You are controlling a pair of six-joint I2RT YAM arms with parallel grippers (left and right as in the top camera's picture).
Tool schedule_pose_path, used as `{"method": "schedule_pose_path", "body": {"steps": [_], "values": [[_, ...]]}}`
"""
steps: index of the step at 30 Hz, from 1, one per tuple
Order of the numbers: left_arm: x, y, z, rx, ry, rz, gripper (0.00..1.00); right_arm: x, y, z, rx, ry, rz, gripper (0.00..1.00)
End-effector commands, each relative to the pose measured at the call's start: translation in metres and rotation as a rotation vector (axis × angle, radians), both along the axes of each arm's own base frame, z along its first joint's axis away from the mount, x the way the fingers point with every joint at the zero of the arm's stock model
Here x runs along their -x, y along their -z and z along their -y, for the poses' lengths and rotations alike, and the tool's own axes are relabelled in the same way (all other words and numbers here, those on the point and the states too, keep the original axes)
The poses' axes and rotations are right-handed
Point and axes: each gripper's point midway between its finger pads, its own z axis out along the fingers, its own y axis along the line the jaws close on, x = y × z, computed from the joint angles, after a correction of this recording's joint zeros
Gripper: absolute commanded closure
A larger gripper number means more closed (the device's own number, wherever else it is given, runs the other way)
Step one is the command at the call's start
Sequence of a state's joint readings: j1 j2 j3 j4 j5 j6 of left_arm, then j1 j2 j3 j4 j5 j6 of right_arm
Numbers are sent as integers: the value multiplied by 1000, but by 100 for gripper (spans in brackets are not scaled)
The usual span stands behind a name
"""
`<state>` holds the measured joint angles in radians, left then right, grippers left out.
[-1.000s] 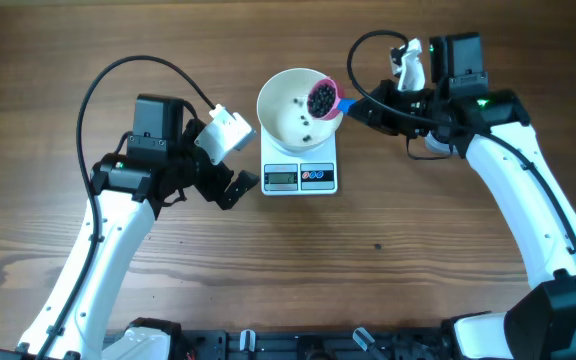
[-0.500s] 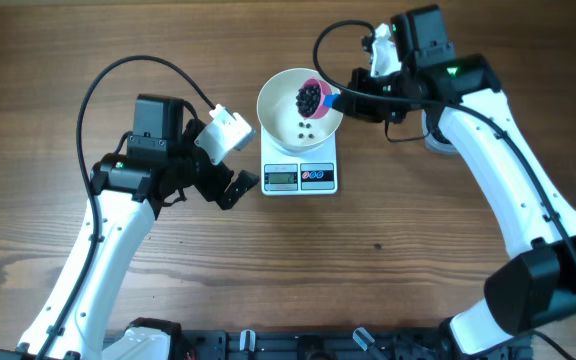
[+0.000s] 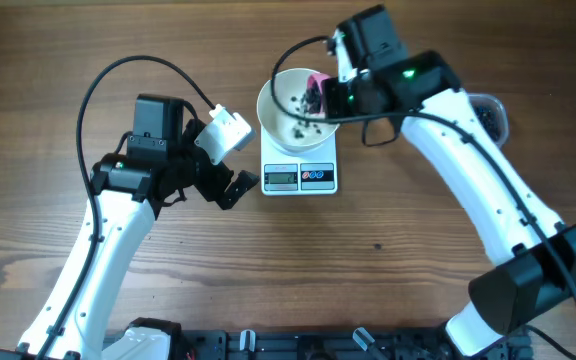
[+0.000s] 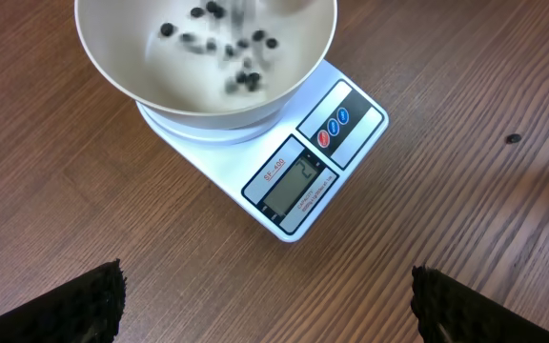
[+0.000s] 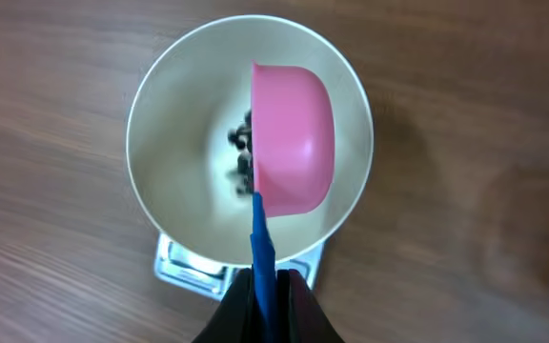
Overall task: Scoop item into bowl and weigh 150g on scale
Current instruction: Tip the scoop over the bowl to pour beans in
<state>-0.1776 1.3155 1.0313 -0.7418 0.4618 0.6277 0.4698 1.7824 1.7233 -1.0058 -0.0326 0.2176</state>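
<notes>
The white bowl [image 3: 266, 108] sits on the white scale [image 3: 300, 176]. My right gripper [image 3: 334, 92] is shut on the blue handle [image 5: 261, 250] of the pink scoop [image 5: 294, 138], which hangs tipped over inside the bowl [image 5: 143, 143]. Black beads [image 5: 244, 154] spill from it, blurred, and several beads [image 4: 241, 71] lie on the bowl's floor. Left of the scale, my left gripper [image 3: 232, 162] rests open, holding nothing. In the left wrist view its fingertips [image 4: 95, 297] frame bare wood, with the scale [image 4: 313, 162] and bowl [image 4: 298, 76] just ahead.
A clear tub [image 3: 490, 116] holding more dark beads stands to the right, partly hidden behind my right arm. One stray bead [image 3: 377, 246] lies on the wooden table in front of the scale. The arm bases are at the table's near edge.
My right gripper has swung left from the bowl's right rim to above the bowl and rolled the scoop over, so the beads it carried are falling into the bowl. The left arm has not moved.
</notes>
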Motion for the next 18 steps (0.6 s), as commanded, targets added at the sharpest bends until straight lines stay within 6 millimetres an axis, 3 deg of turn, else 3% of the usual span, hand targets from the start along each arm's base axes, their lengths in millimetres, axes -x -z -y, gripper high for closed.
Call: {"method": "schedule_pose_path", "body": {"steps": [1,9,18], "values": [[2,-5,2,3,23,23,0,-10,-8,-12,105,-103,114,96],[2,-5,2,3,23,23,0,-17,-7,-19,271,-270,213,95],[2,-5,2,3,23,23,0,-21,-13,-29,301,-361,272,95]]}}
